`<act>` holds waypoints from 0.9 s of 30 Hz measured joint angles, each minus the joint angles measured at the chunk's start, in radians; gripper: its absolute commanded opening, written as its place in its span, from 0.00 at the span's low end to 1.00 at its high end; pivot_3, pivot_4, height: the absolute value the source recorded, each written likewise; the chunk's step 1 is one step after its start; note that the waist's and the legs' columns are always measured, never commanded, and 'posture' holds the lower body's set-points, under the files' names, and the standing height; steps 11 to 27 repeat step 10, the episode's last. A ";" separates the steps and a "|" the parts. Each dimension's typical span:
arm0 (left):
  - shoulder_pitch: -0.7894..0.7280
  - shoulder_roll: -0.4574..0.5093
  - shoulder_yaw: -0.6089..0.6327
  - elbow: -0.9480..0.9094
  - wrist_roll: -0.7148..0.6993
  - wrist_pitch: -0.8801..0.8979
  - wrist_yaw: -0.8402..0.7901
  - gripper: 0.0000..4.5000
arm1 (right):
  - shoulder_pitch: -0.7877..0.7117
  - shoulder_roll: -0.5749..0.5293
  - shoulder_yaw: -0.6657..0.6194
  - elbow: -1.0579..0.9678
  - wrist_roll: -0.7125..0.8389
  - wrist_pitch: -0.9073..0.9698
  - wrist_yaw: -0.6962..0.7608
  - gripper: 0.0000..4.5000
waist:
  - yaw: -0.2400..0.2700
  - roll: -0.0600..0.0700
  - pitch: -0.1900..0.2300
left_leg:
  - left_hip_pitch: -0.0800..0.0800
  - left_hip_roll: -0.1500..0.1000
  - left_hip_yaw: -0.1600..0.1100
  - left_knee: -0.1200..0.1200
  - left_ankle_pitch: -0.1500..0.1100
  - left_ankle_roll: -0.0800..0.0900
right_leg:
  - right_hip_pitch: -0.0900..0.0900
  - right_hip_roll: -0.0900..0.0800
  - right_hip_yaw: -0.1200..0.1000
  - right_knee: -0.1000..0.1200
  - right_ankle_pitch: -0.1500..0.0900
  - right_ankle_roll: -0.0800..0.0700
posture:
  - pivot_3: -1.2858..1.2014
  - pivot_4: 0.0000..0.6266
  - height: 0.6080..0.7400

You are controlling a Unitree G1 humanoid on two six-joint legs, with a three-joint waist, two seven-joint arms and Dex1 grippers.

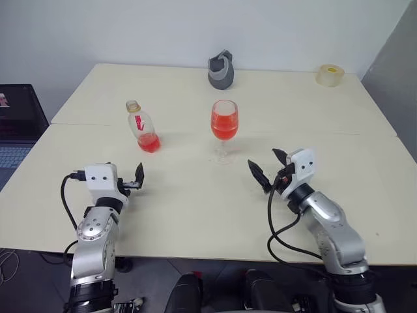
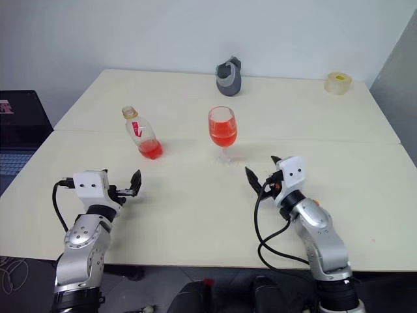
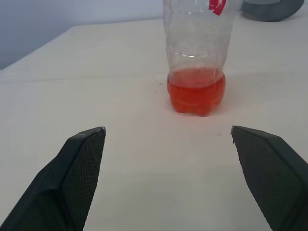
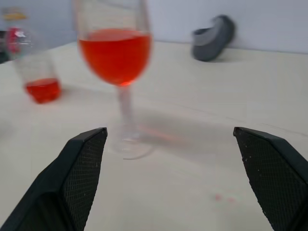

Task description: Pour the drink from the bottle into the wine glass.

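Bottle is nearly empty, light, thin plastic that would dent; grip its mid-body gently. Wine glass is fragile and top-heavy. Left end effector and right end effector both gape empty.

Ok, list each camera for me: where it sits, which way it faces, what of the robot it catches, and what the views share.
Left and right eye views: on the head, looking forward and down over the table; both arms show, the left end effector and right end effector open.
Left wrist view: on the left wrist, facing the bottle; its own fingers show.
Right wrist view: on the right wrist, facing the wine glass; its own fingers show.
Shared: bottle, red drink, grey object.
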 measured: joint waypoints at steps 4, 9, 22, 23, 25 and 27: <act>0.027 -0.020 -0.019 -0.055 -0.004 0.029 0.006 0.99 | 0.000 0.022 -0.047 0.132 -0.038 -0.130 -0.047 1.00 | -0.002 0.000 0.000 | 0.000 0.000 0.001 -0.001 0.000 0.000 | 0.000 0.000 0.001 0.000 0.000 0.000 | 0.52 0.24 1.00; 0.056 -0.036 -0.031 -0.057 -0.037 0.055 -0.029 0.99 | 0.001 0.011 -0.073 0.221 -0.065 -0.214 -0.046 1.00 | -0.003 0.000 0.000 | 0.001 0.001 0.001 -0.001 0.000 0.000 | 0.000 0.001 0.001 0.000 0.000 0.000 | 0.52 0.24 1.00; 0.056 -0.036 -0.034 -0.057 -0.036 0.054 -0.033 0.99 | 0.001 0.011 -0.073 0.224 -0.065 -0.219 -0.044 1.00 | -0.003 0.000 0.000 | 0.001 0.001 0.001 -0.001 0.000 0.000 | 0.000 0.001 0.001 0.000 0.000 0.000 | 0.52 0.24 1.00; 0.056 -0.036 -0.034 -0.057 -0.036 0.054 -0.033 0.99 | 0.001 0.011 -0.073 0.224 -0.065 -0.219 -0.044 1.00 | -0.003 0.000 0.000 | 0.001 0.001 0.001 -0.001 0.000 0.000 | 0.000 0.001 0.001 0.000 0.000 0.000 | 0.52 0.24 1.00; 0.056 -0.036 -0.034 -0.057 -0.036 0.054 -0.033 0.99 | 0.001 0.011 -0.073 0.224 -0.065 -0.219 -0.044 1.00 | -0.003 0.000 0.000 | 0.001 0.001 0.001 -0.001 0.000 0.000 | 0.000 0.001 0.001 0.000 0.000 0.000 | 0.52 0.24 1.00; 0.056 -0.036 -0.034 -0.057 -0.036 0.054 -0.033 0.99 | 0.001 0.011 -0.073 0.224 -0.065 -0.219 -0.044 1.00 | -0.003 0.000 0.000 | 0.001 0.001 0.001 -0.001 0.000 0.000 | 0.000 0.001 0.001 0.000 0.000 0.000 | 0.52 0.24 1.00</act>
